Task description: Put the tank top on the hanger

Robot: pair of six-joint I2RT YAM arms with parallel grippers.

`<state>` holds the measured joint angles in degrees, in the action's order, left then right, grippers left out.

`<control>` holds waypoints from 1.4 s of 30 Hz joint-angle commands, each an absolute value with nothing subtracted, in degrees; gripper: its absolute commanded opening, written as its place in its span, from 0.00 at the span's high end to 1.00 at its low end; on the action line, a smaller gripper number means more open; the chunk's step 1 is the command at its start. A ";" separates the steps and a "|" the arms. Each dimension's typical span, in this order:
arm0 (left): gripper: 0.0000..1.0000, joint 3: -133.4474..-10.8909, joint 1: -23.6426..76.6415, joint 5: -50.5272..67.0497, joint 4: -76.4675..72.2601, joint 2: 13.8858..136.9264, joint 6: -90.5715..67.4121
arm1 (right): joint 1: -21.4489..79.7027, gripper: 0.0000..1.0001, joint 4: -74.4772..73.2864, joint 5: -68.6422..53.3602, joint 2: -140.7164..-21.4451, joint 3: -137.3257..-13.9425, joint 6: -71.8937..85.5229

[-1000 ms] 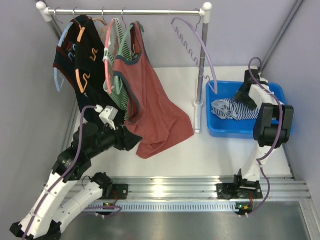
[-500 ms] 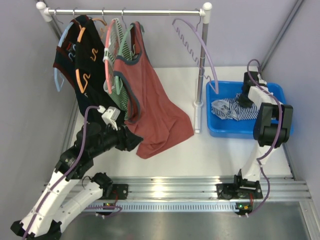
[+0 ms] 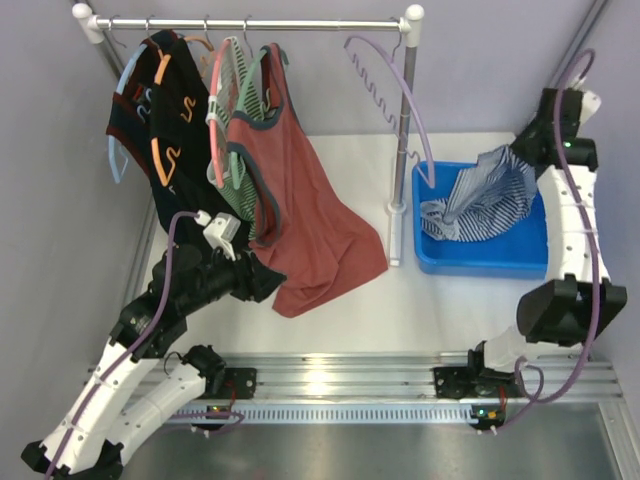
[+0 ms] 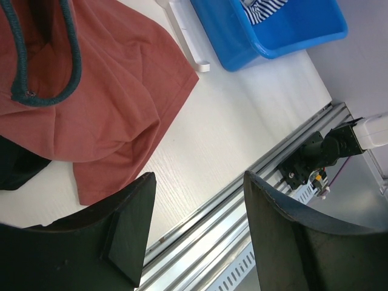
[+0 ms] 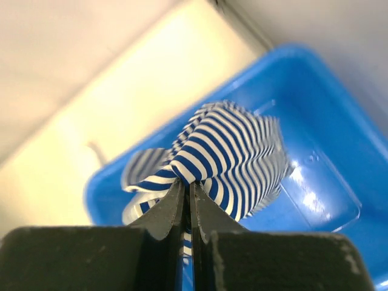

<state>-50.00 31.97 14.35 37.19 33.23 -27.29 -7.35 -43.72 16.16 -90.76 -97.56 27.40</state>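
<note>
Tank top (image 5: 230, 151) pinched by right jaws (draping into bin (image 5: 330, 203)) | left jaws wide

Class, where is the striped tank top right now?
Top view, right side: the tank top hangs pinched in the right gripper, over the blue bin.

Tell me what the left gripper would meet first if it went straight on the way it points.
The left gripper would probably meet the bare white table, just beside the rust-red tank top; depth is unclear.
</note>
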 commanded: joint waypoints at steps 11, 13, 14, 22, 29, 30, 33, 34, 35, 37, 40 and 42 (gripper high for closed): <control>0.35 -52.29 31.82 16.88 32.70 34.45 -26.63 | -7.56 1.00 -55.98 10.20 -72.08 -124.95 27.24; 0.35 -52.38 31.82 16.88 32.87 34.37 -26.63 | -7.65 1.00 -56.77 9.50 -71.11 -128.04 27.51; 0.35 -52.38 31.73 16.79 32.87 34.37 -26.63 | -7.65 1.00 -56.78 8.19 -70.15 -130.41 27.94; 0.35 -52.29 31.73 16.08 33.66 33.40 -26.81 | -7.65 1.00 -54.50 -6.82 -64.44 -127.46 31.37; 0.35 -52.03 31.82 15.82 34.45 32.78 -26.81 | -7.47 1.00 -47.39 -17.99 -55.47 -100.70 34.71; 0.35 -51.94 31.73 15.73 34.45 32.70 -26.89 | -6.86 1.00 -45.11 -19.06 -54.50 -97.59 35.41; 0.35 -51.77 31.73 15.56 34.54 32.52 -26.89 | 0.41 1.00 -42.46 -16.28 -51.51 -87.30 36.65; 0.35 -51.77 31.73 15.38 34.72 32.52 -26.89 | 4.70 1.00 -41.93 -10.26 -50.63 -85.36 37.35; 0.35 -51.68 31.82 15.12 34.80 32.35 -26.81 | 12.84 1.00 -41.14 -7.15 -50.36 -81.17 38.14; 0.35 -51.77 31.82 14.68 35.07 32.26 -26.89 | 21.40 1.00 -37.37 1.79 -50.27 -76.92 41.46; 0.35 -51.94 31.82 13.98 35.59 31.73 -27.07 | 38.54 1.00 -32.36 14.00 -53.42 -69.80 45.51; 0.35 -52.38 31.82 12.66 36.30 31.12 -27.33 | 49.89 1.00 -30.33 18.88 -56.50 -67.50 47.36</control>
<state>-50.37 31.97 14.41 36.53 32.32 -27.14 40.23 -39.46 6.35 -54.30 -68.60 42.41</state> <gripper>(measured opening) 0.647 0.014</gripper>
